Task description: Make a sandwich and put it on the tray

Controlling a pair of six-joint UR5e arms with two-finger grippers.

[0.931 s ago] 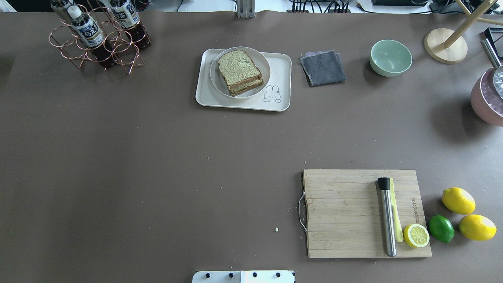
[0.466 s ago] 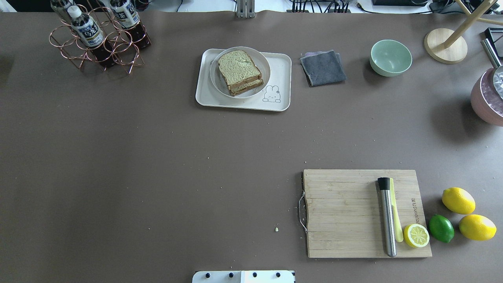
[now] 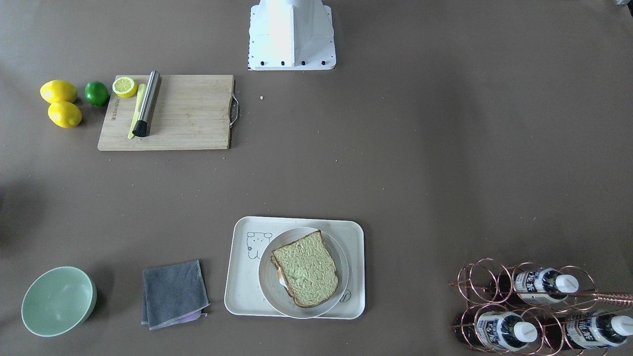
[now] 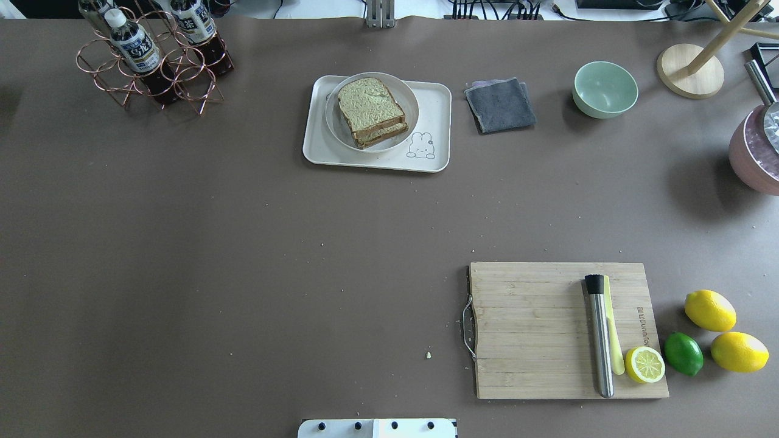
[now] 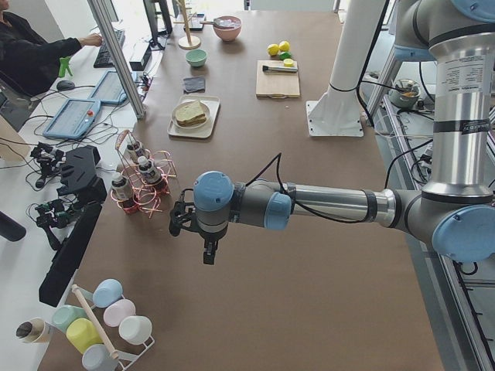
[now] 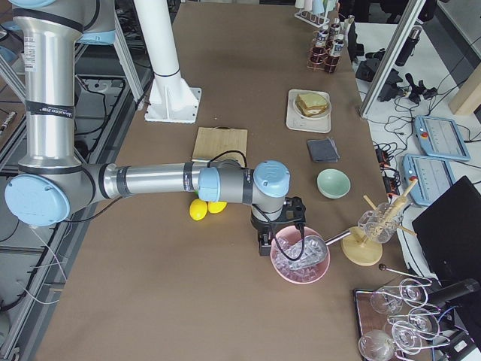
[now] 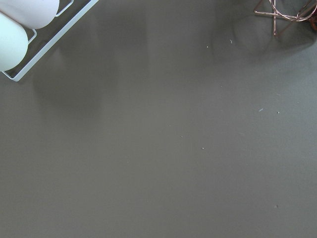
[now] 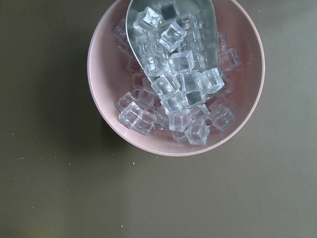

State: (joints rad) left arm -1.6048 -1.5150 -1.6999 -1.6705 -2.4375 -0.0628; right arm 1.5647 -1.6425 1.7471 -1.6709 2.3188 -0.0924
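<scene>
The sandwich (image 4: 370, 108), two brown-crusted slices with greenish-tan faces, lies on a round grey-white plate (image 4: 409, 97). The plate stands on the cream tray (image 4: 436, 106) at the table's far middle. From the front, a sliver of white egg (image 3: 281, 280) shows at the sandwich (image 3: 306, 267) edge, on the tray (image 3: 241, 291). My left gripper (image 5: 206, 249) hangs over bare table near the bottle rack, far from the tray. My right gripper (image 6: 265, 242) hovers beside a pink bowl of ice. Both show only in the side views, and both are empty, but I cannot tell whether they are open or closed.
A wooden cutting board (image 4: 535, 328) carries a steel muddler (image 4: 599, 334) and a lemon half (image 4: 645, 364); lemons (image 4: 709, 310) and a lime (image 4: 683, 353) lie beside it. A grey cloth (image 4: 500, 104), green bowl (image 4: 605, 89), bottle rack (image 4: 152, 55) and pink ice bowl (image 8: 176, 74) line the far side.
</scene>
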